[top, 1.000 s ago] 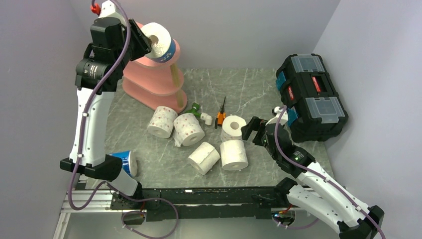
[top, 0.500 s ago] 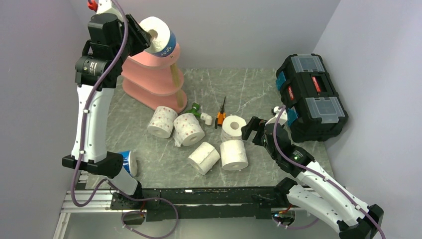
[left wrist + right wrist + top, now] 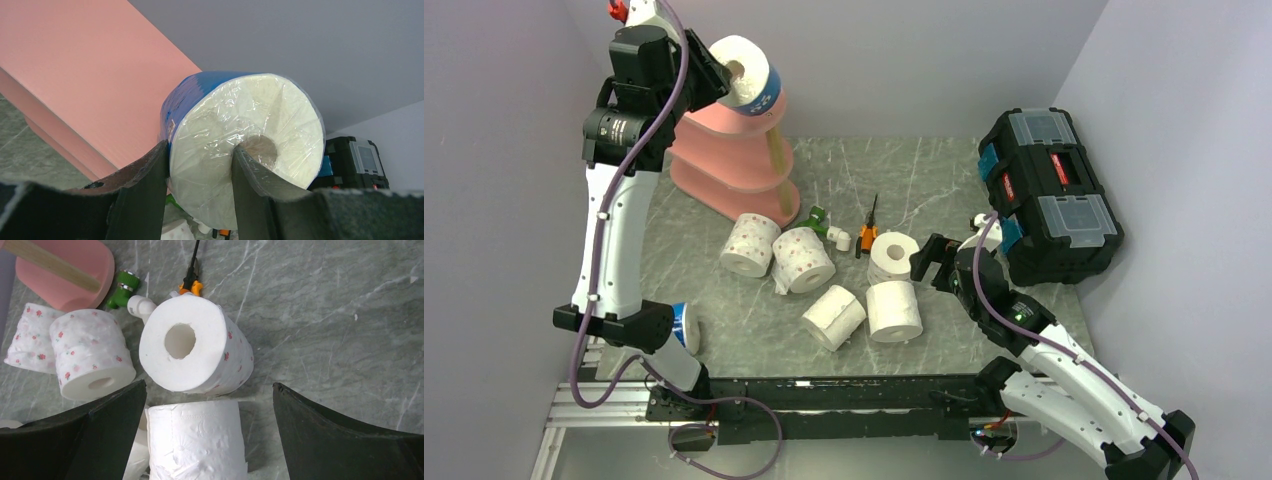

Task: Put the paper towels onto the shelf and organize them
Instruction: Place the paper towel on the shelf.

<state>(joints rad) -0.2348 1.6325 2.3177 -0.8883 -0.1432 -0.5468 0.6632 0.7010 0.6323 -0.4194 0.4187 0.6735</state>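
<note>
Your left gripper (image 3: 199, 157), one finger in the core and one outside, has lifted the blue-wrapped roll (image 3: 250, 125) to just over the top board of the shelf (image 3: 724, 178), so set-down looks next; right gripper (image 3: 207, 400) stays wide open above a dotted roll (image 3: 200, 347) right of the shelf.

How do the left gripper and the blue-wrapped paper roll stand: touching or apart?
Touching. The left wrist view shows the left gripper shut on the blue-wrapped paper roll: one finger inside its hollow core, the other pressing its outer side.
</note>
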